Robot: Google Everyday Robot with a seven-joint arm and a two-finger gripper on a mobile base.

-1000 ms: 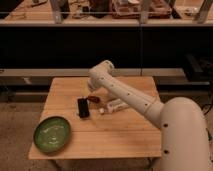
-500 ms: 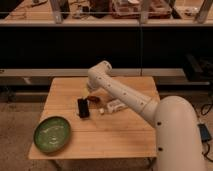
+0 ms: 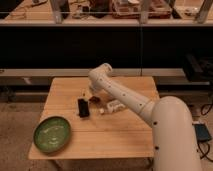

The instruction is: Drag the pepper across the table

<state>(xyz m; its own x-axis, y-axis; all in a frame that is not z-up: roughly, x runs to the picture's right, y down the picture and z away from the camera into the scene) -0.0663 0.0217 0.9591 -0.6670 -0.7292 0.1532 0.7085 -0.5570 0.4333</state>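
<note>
The pepper (image 3: 95,100) is a small dark red-brown thing lying on the light wood table (image 3: 120,132), just right of the flat black phone (image 3: 83,107). My gripper (image 3: 88,94) hangs from the white arm's wrist, down at the table surface. It is right at the pepper's left end and above the phone's far end. The arm partly hides the pepper. I cannot make out whether the gripper is touching the pepper.
A white tube-like bottle (image 3: 114,106) lies right of the pepper. A green plate (image 3: 52,133) sits at the table's front left corner. A dark shelf and counter run behind the table. My white arm crosses the table's right half.
The arm has shifted only slightly. The gripper stays by the pepper near the phone, and no object has visibly moved.
</note>
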